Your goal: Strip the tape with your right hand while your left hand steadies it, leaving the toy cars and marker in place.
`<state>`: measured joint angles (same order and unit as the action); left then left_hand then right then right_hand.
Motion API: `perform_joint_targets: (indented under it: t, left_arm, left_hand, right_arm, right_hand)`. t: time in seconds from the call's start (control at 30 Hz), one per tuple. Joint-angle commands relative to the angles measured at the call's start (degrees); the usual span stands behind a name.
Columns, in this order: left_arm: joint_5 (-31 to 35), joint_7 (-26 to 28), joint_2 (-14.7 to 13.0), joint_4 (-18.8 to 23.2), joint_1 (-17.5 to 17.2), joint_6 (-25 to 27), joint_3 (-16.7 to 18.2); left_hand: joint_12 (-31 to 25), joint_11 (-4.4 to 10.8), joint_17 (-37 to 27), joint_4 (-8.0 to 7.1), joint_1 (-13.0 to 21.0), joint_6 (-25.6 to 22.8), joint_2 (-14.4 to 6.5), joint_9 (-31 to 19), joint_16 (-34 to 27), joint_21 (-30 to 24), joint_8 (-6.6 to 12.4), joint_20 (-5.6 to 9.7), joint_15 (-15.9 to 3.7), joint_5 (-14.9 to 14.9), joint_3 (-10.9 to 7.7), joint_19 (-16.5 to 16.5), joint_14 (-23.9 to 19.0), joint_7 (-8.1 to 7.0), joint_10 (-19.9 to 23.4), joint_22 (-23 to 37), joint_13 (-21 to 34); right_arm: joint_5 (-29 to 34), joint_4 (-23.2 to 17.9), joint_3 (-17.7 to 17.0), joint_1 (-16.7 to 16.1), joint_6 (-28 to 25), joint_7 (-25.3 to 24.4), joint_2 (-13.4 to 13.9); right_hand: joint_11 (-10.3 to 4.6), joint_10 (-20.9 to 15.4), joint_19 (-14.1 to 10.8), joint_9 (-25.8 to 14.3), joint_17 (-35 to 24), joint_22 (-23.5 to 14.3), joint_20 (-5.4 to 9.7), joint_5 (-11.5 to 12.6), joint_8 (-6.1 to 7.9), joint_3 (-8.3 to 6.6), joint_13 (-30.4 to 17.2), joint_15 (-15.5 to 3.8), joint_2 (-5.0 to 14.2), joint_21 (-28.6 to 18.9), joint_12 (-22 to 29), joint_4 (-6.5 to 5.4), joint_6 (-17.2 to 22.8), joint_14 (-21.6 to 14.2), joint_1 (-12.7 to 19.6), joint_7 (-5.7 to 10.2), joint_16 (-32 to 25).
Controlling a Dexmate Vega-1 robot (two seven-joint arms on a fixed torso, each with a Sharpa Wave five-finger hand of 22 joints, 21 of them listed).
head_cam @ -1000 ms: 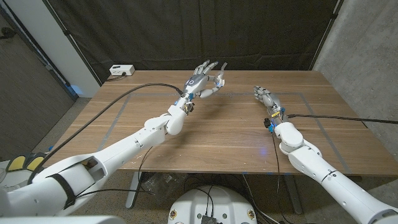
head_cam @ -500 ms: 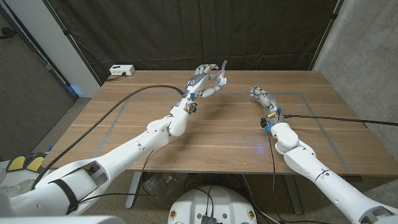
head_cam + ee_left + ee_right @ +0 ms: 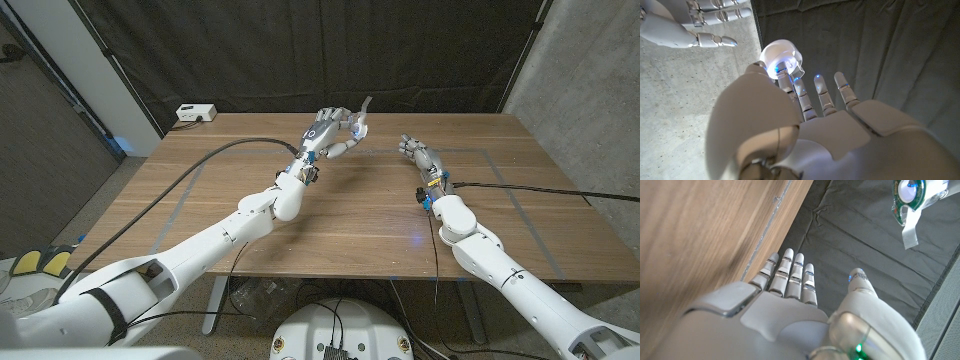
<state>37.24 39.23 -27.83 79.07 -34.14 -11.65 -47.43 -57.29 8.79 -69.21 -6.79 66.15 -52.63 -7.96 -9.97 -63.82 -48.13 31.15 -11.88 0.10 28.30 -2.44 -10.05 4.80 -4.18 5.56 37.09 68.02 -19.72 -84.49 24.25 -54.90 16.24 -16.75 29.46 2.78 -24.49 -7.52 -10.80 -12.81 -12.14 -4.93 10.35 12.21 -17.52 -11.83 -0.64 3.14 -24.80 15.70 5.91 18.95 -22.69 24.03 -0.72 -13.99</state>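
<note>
My left hand (image 3: 328, 133) is raised above the far middle of the wooden table (image 3: 350, 215) and pinches a roll of clear tape (image 3: 354, 126). A loose strip (image 3: 366, 103) sticks up from the roll. In the left wrist view the roll (image 3: 782, 55) sits at the tips of my left hand (image 3: 810, 130). My right hand (image 3: 414, 152) hovers a short way to the right of the roll, fingers extended and holding nothing. The right wrist view shows the roll (image 3: 910, 192) with its free strip (image 3: 910, 230) beyond my right hand (image 3: 790, 305).
A white box (image 3: 195, 113) sits at the table's far left corner. Grey lines (image 3: 480, 152) mark a rectangle on the tabletop. Black cables (image 3: 530, 187) run along both arms. A dark curtain (image 3: 300, 50) hangs behind the table.
My right hand has moved left and farther back, closing on the tape. My left hand has shifted slightly right and down with the roll.
</note>
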Motion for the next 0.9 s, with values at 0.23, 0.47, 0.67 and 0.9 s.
perform_joint_targets:
  t: [0.23, 0.47, 0.67, 0.9]
  left_arm:
    - [-3.8, -14.1, -1.3, -2.4, 4.5, -4.2, -1.5]
    - [-3.8, -17.1, -1.2, -3.7, 6.1, -6.8, -2.2]
    - [-4.5, -19.7, -1.6, -3.9, 7.1, -10.7, -2.6]
    - [-4.2, -21.7, -1.6, -2.5, 6.9, -11.4, -2.1]
  left_hand:
    - [-1.6, 0.48, 0.1, -0.32, 2.6, -9.1, -1.4, -0.8, 0.0, -2.1, -0.28, -0.25, 0.09, 0.5, 0.57, -1.3, 0.0, -7.57, -0.4, 2.4, 1.0]
    - [-2.2, 1.01, 0.3, -0.41, 2.9, -9.4, -1.3, -0.9, 0.3, -3.0, -0.45, -0.23, -0.11, 0.9, 0.85, -1.7, 0.0, -7.56, -1.0, 3.5, 1.3]
    - [-2.7, 1.95, 0.5, -0.43, 3.5, -10.3, -0.8, -0.9, 1.1, -4.4, -0.48, 0.09, -0.44, 1.5, 1.42, -1.6, 0.8, -7.44, -1.8, 4.6, 1.3]
    - [-3.0, 2.11, 0.7, -0.49, 3.7, -11.0, -0.5, -0.9, 1.5, -5.2, -0.50, 0.28, -0.68, 2.0, 1.84, -1.4, 0.7, -7.48, -2.1, 5.2, 1.2]
  right_arm:
    - [1.1, 1.2, 0.8, 1.9, 1.8, 2.0, 0.1]
    - [1.3, 1.5, 1.0, 2.4, 1.9, 2.9, 0.3]
    - [1.5, 1.9, 1.3, 2.9, 1.8, 4.0, 0.8]
    - [1.6, 2.9, 1.6, 3.7, 2.3, 4.8, 0.7]
  right_hand:
    - [-1.13, -4.6, -0.2, -0.2, -2.7, -0.4, 0.20, 1.4, 0.80, 0.59, -1.4, -2.63, 0.33, -0.5, 2.2, 1.02, 2.7, -5.2, 1.4, 0.49, -4.3]
    - [-1.57, -7.8, -2.3, -0.3, -6.5, -1.1, 1.76, 2.0, 0.33, 1.43, -3.1, -4.93, 0.63, -1.6, 4.1, 1.75, 3.3, -7.3, 3.2, 0.54, -9.0]
    - [-1.92, -7.8, -3.2, -0.3, -9.2, -1.6, 2.83, 2.3, -0.05, 1.83, -4.2, -5.72, 0.95, -2.3, 4.7, 2.11, 3.2, -6.8, 4.4, 1.07, -11.3]
    - [-2.49, -7.0, -3.4, -0.3, -12.3, -2.2, 4.00, 2.6, -0.28, 2.14, -5.4, -6.46, 1.54, -2.8, 5.0, 2.46, 3.5, -5.6, 6.0, 1.57, -13.8]
